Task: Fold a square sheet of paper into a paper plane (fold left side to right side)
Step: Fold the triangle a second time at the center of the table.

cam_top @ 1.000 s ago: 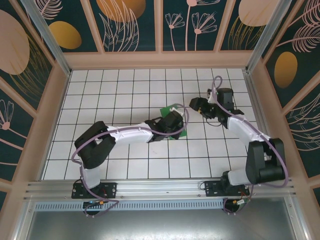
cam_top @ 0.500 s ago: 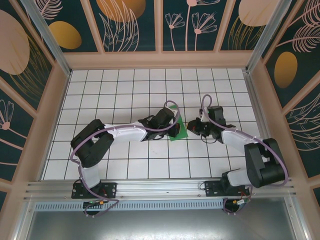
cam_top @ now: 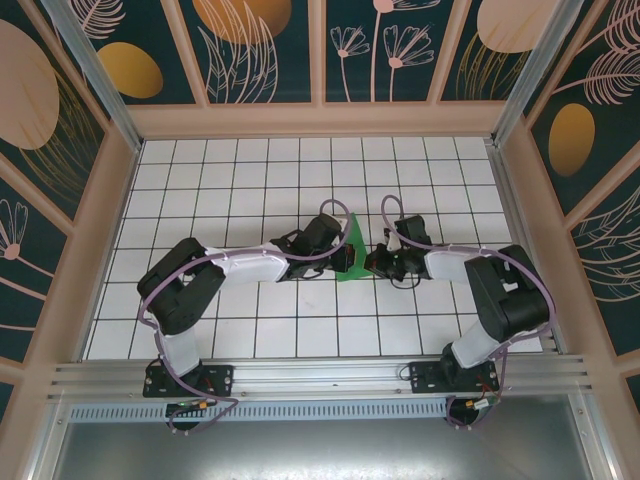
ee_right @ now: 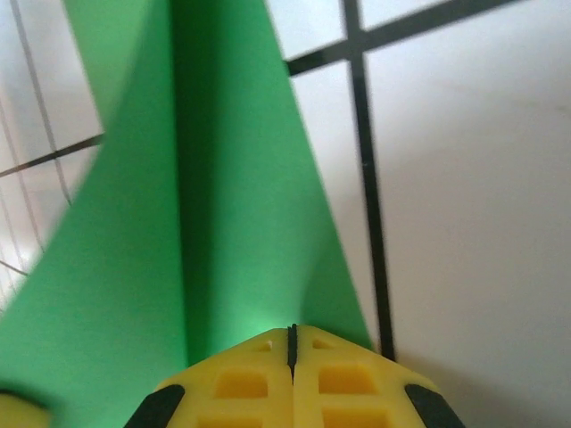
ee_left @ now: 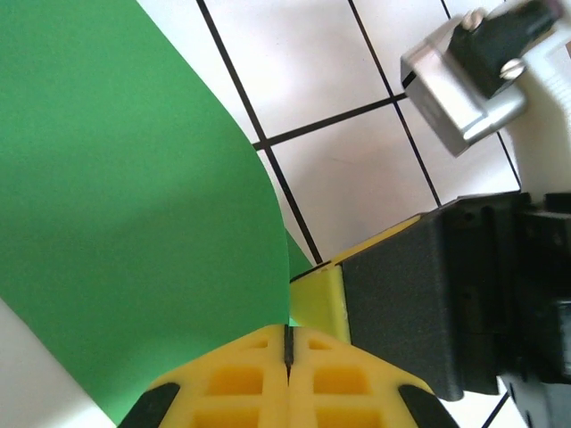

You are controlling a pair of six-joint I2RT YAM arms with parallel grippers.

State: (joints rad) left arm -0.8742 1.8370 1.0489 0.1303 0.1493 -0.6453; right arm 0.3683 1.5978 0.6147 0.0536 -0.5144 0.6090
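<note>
Fingertips of the left gripper [ee_left: 287, 343], yellow and ribbed, press flat together with no gap, pinching the near edge of the green sheet of paper [ee_left: 134, 223], which curves up and away from them. The right gripper [ee_right: 291, 343] is likewise clamped tight on the same sheet from the opposite side, and a soft ridge of paper rises out of its closed jaws. Seen from above, the two grippers meet almost nose to nose near the middle of the tiled tabletop [cam_top: 250, 170], holding the paper lifted between them, probably so one side can be carried over onto the other. The paper is thin, matte, bright green and unmarked, bowed rather than sharply creased. The tabletop is white squares ruled by black lines.
</note>
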